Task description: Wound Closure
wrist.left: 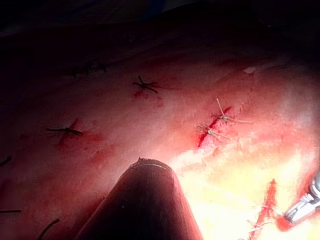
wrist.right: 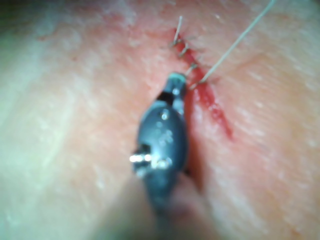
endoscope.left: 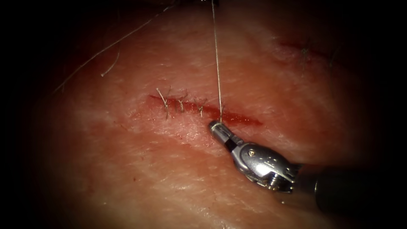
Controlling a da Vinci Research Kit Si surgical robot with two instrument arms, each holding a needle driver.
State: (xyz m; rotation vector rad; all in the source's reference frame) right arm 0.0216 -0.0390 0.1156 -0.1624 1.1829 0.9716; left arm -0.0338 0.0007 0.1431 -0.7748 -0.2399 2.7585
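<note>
Red cut (endoscope.left: pixel 203 109) with three knots, one taut thread (endoscope.left: pixel 217 59), right pincer (endoscope.left: pixel 215 126) pressed together beside it.

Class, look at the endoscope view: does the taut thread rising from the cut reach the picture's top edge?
Yes: the thread runs straight up from the cut, just above the right claw, to the top edge.

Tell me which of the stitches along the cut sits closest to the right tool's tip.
The rightmost stitch; the other two stitches lie further left of the right tool.

Pale pink tissue (endoscope.left: pixel 178 169), red cut (endoscope.left: pixel 237 118), whitish thread (endoscope.left: pixel 216 55), silver right tool (endoscope.left: pixel 215 126).
</note>
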